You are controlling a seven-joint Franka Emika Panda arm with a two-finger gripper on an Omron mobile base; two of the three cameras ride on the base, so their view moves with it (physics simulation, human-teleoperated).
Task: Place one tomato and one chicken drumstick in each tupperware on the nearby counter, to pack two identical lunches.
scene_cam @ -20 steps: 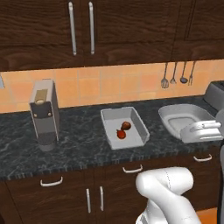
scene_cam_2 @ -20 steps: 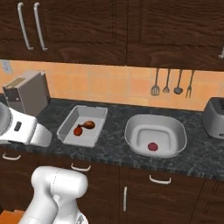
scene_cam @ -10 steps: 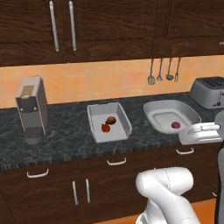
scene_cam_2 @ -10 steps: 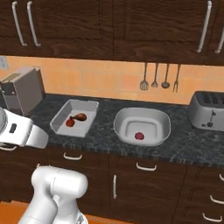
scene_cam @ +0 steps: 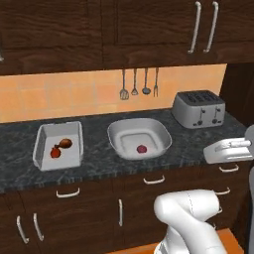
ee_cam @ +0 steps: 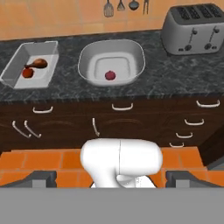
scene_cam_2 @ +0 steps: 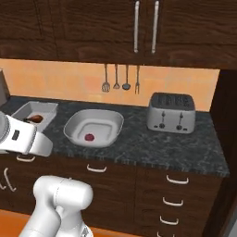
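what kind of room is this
A rendered home kitchen, by the look of it: a dark stone counter over wooden drawers, a steel toaster on it, and cooking utensils hanging on an orange tiled wall. Two food tubs sit on the counter.

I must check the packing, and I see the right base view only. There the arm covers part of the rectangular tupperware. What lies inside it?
Observer: In the left base view the rectangular tupperware holds one chicken drumstick and one tomato, close together.
Operator: And the pincer, does it carry something?
Observer: No. In the hand view the pincer is open, with nothing between its tips.
Operator: Is it close to the counter?
Observer: No. The hand view looks at the counter from far back, above the orange floor.
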